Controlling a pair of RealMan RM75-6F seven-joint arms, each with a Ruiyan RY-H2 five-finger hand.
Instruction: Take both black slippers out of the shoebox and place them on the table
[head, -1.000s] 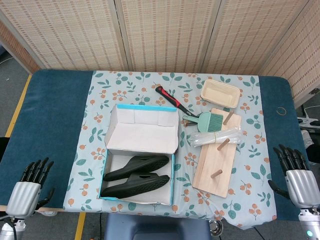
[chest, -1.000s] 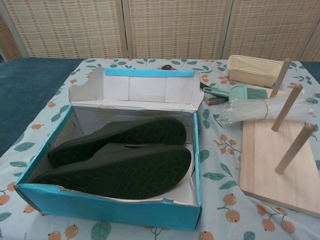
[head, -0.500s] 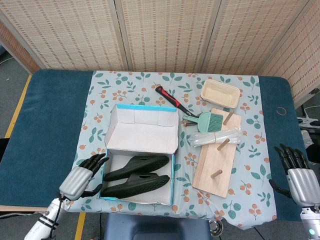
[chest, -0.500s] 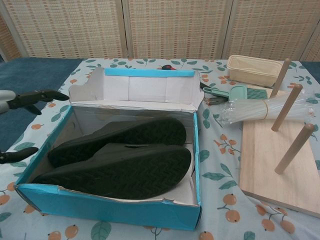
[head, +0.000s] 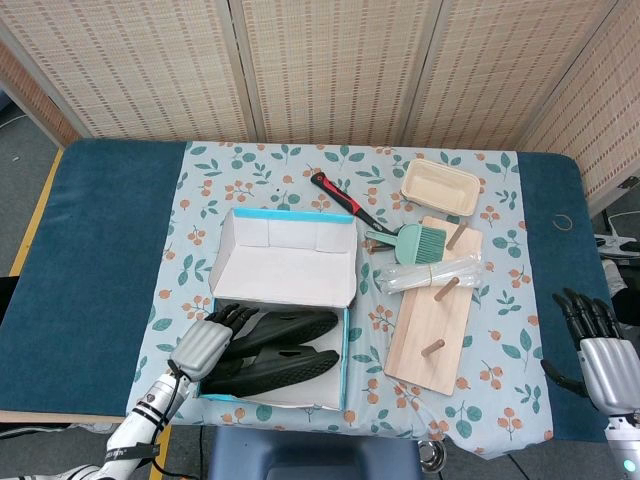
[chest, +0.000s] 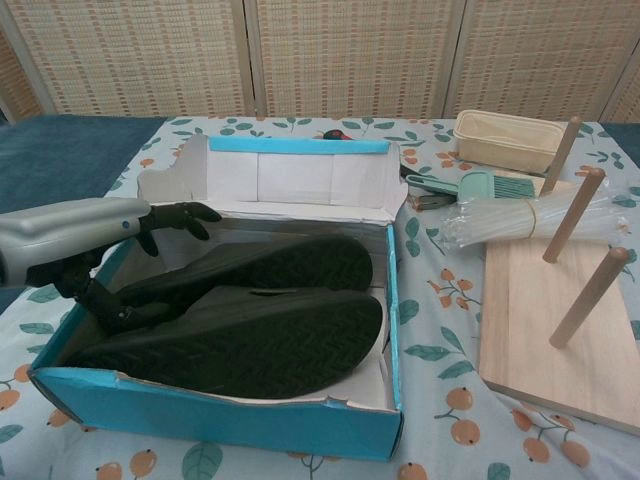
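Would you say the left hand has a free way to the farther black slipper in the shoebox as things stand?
Probably yes: the left hand is already over the open shoebox at the heel end of the farther black slipper, and nothing covers it.

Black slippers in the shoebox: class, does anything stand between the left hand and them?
Nothing visible does. The left hand reaches over the shoebox wall, fingers spread above the black slippers; the lid is folded back.

Black slippers (head: 270, 350), turquoise shoebox (head: 275, 402)
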